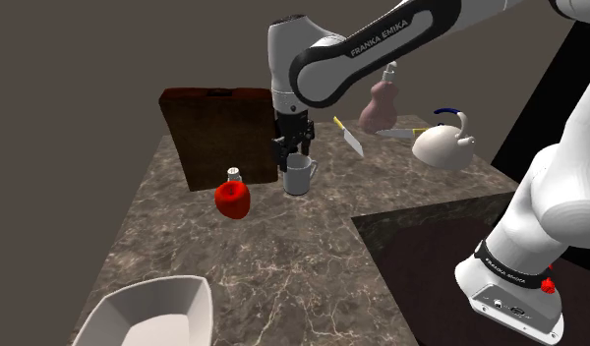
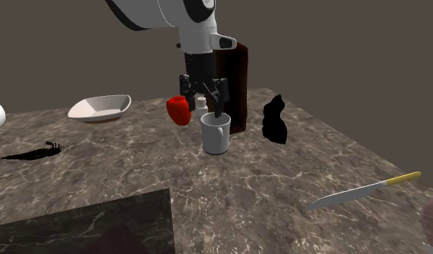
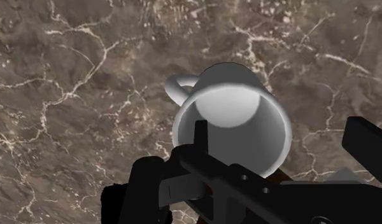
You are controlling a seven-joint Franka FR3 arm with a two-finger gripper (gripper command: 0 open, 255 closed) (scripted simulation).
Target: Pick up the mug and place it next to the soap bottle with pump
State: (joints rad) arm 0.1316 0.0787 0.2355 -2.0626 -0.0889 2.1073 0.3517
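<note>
A white mug [image 1: 299, 178] stands upright on the dark marble counter [image 1: 283, 265], its handle toward the shoulder view's right. My black gripper [image 1: 293, 147] hangs just above it, open, pointing down. In the wrist view the mug [image 3: 231, 121] shows its empty inside; my gripper [image 3: 283, 141] straddles its rim opposite the handle, one finger over the mouth and the other outside the wall, holding nothing. In the second exterior view the gripper [image 2: 205, 98] sits right over the mug [image 2: 216, 134]. The pinkish soap bottle with pump [image 1: 384, 98] stands at the counter's far side, beyond the mug.
A red fruit [image 1: 232, 200] and a small shaker [image 1: 234, 175] sit beside the mug, before a brown upright block [image 1: 219, 133]. Two yellow-handled knives [image 1: 350, 139] and a white kettle [image 1: 443, 146] lie near the soap bottle. A white bowl [image 1: 150, 310] sits at the near corner.
</note>
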